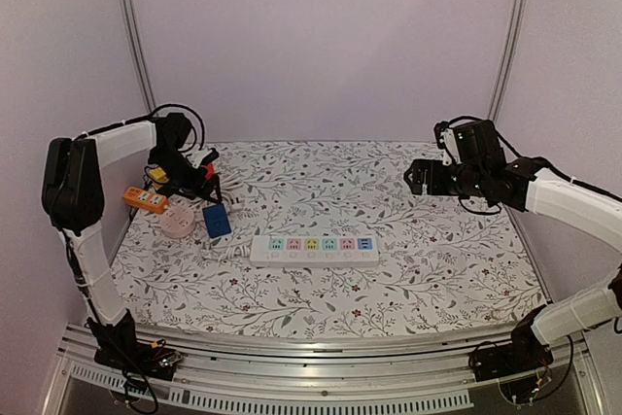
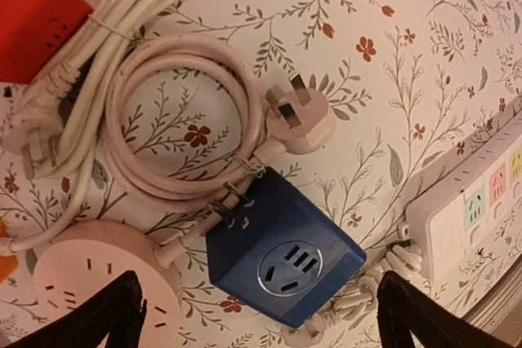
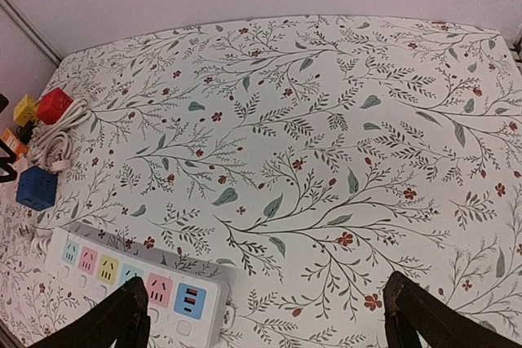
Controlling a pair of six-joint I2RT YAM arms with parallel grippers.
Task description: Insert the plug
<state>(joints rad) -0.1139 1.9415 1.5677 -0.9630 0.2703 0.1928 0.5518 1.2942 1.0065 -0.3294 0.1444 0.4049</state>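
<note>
A pale pink three-pin plug (image 2: 298, 116) lies flat on the floral tablecloth, its pink cable (image 2: 175, 120) coiled beside it. Just below the plug sits a blue cube socket (image 2: 285, 254). My left gripper (image 2: 261, 315) hovers open above the cube with nothing between its fingers; from above it is at the table's far left (image 1: 199, 177). The white power strip (image 1: 314, 250) with coloured sockets lies mid-table, and its end shows at the left wrist view's right edge (image 2: 469, 209). My right gripper (image 1: 420, 178) stands open and empty, high over the right side, looking down at the strip (image 3: 130, 283).
At the far left a round pink socket (image 2: 98, 283), a red cube (image 2: 33, 14), an orange strip (image 1: 144, 200), a yellow cube (image 3: 24, 108) and a bundled white cable (image 2: 90, 63) crowd together. Enclosure walls stand close on three sides.
</note>
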